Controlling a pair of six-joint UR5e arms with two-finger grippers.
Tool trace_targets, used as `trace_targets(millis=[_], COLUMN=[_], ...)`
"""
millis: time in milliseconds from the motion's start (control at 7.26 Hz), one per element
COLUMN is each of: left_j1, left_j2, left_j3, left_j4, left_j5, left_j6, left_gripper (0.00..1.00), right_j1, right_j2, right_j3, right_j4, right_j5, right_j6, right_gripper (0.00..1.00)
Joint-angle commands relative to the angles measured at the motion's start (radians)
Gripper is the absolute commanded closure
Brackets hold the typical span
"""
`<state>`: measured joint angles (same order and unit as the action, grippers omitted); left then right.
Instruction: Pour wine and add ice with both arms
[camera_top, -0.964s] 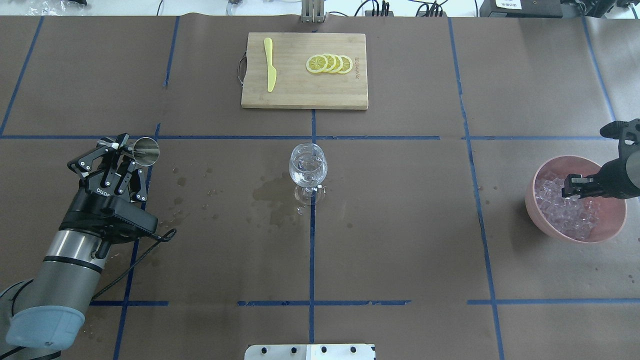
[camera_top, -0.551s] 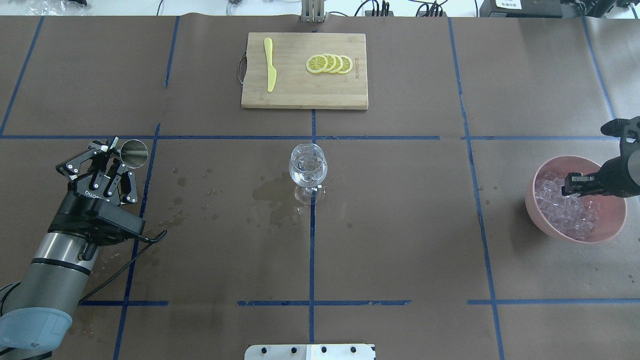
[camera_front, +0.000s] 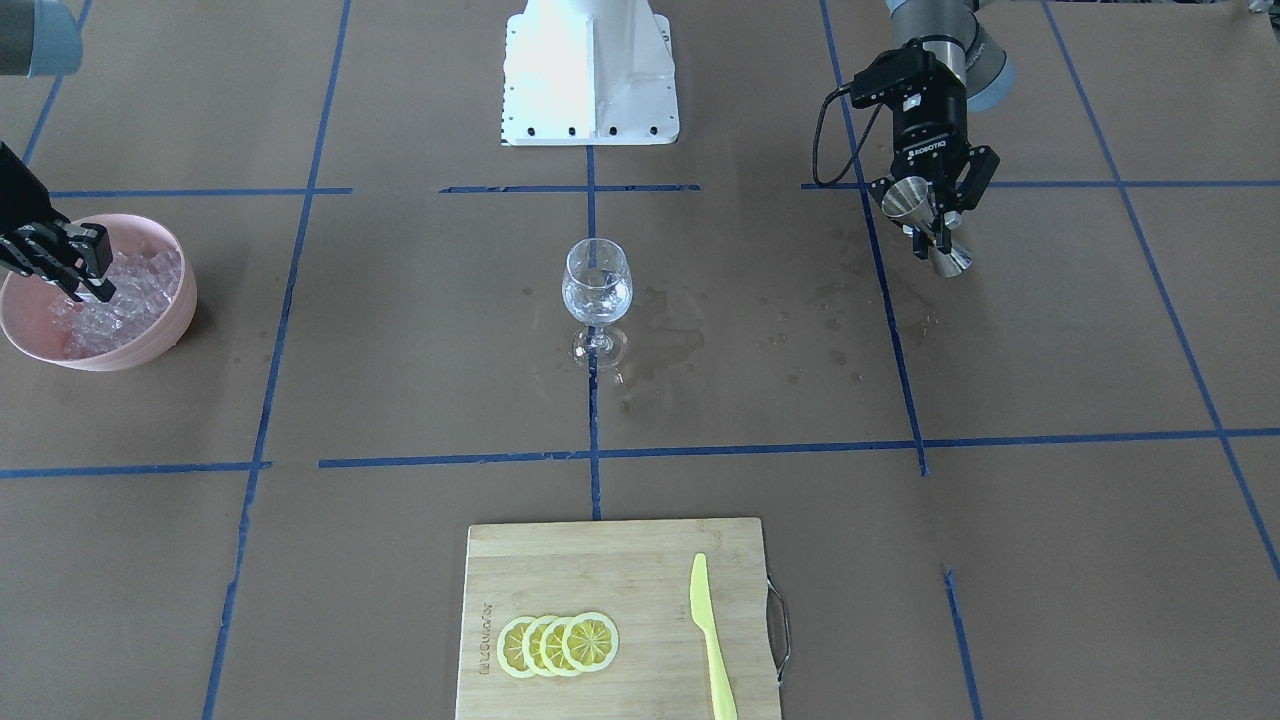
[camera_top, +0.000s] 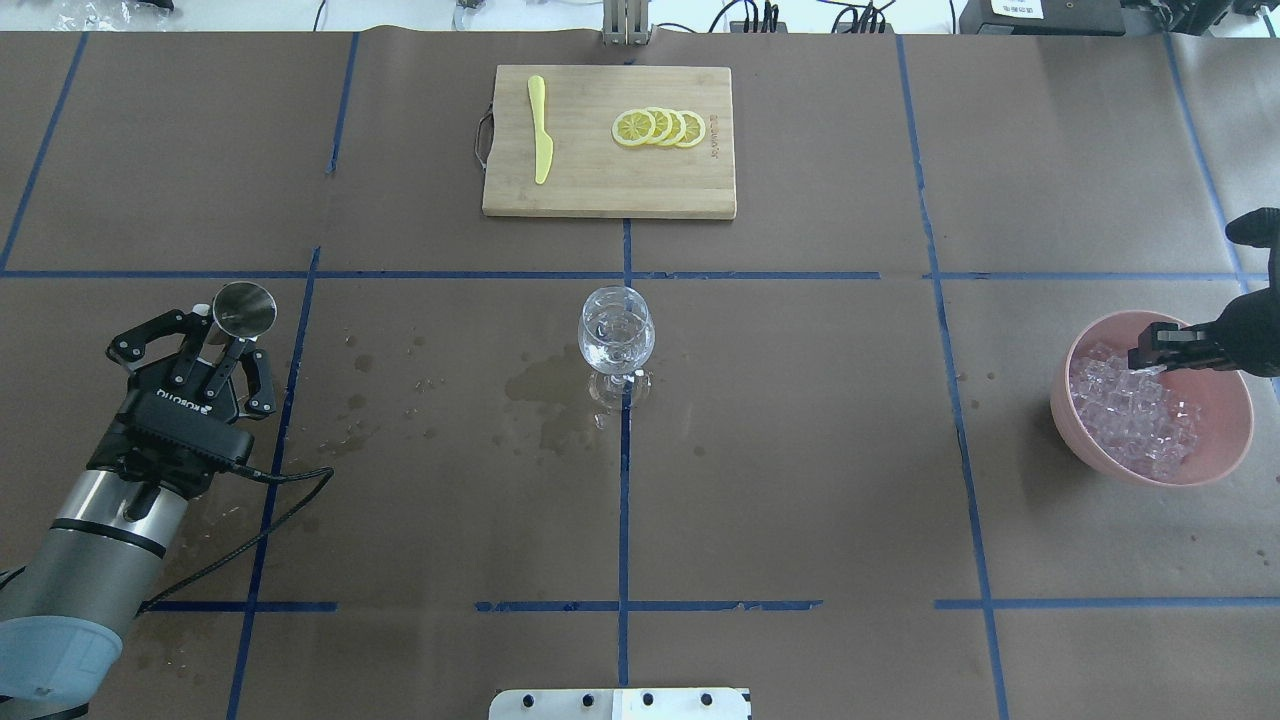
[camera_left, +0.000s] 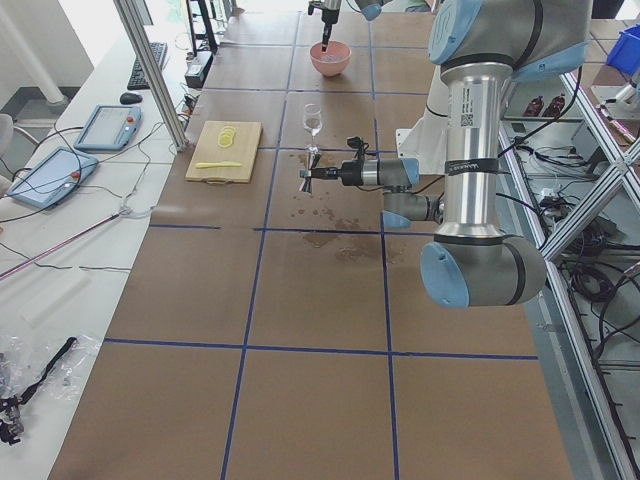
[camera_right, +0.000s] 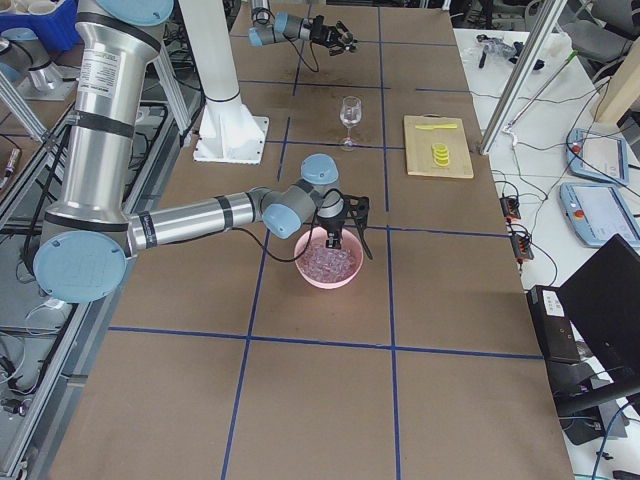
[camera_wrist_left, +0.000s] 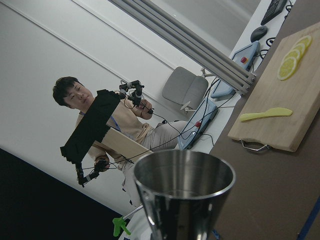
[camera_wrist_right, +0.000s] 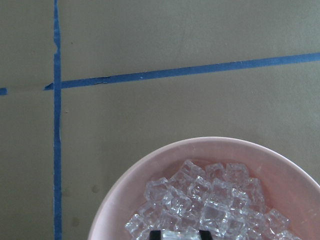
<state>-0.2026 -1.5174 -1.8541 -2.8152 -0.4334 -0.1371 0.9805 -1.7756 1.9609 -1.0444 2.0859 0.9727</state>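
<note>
Glass stands upright mid-desk on a blue tape line; all places below are given from it.

Wine: a small clear pool low in the glass. Wet stains spread over the desk from the foot of the glass toward the robot's left.

Left hand: well to the robot's left of the glass, clamped on the waist of a steel jigger, open mouth up (held clear of the desk).

Right hand: well to the robot's right of the glass, over the pink bowl. Ice lies heaped in that bowl. In the wrist view the fingertips stand a little apart, with one cube between them, closed on it.

Beyond the glass, on the side away from the robot base: cutting board with four overlapping lemon slices and a yellow knife lying flat.
</note>
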Motion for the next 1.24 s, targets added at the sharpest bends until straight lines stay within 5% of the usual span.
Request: trace_targets(millis=[0, 1101], left_j1=[0.005, 0.026], left_j2=[-0.001, -0.004], left_j3=[0.045, 0.237], left_j4=[-0.001, -0.001], left_j5=[-0.021, 0.053], left_j6=[-0.262, -0.871], left_gripper=[1.0, 1.0], right_j1=[0.029, 0.078], right_j2=[0.004, 0.048], right_j3=[0.032, 0.139], right_j4=[-0.002, 0.012], right_j5=[0.009, 0.111], right_j6=[0.0, 0.047], right_gripper=[1.0, 1.0])
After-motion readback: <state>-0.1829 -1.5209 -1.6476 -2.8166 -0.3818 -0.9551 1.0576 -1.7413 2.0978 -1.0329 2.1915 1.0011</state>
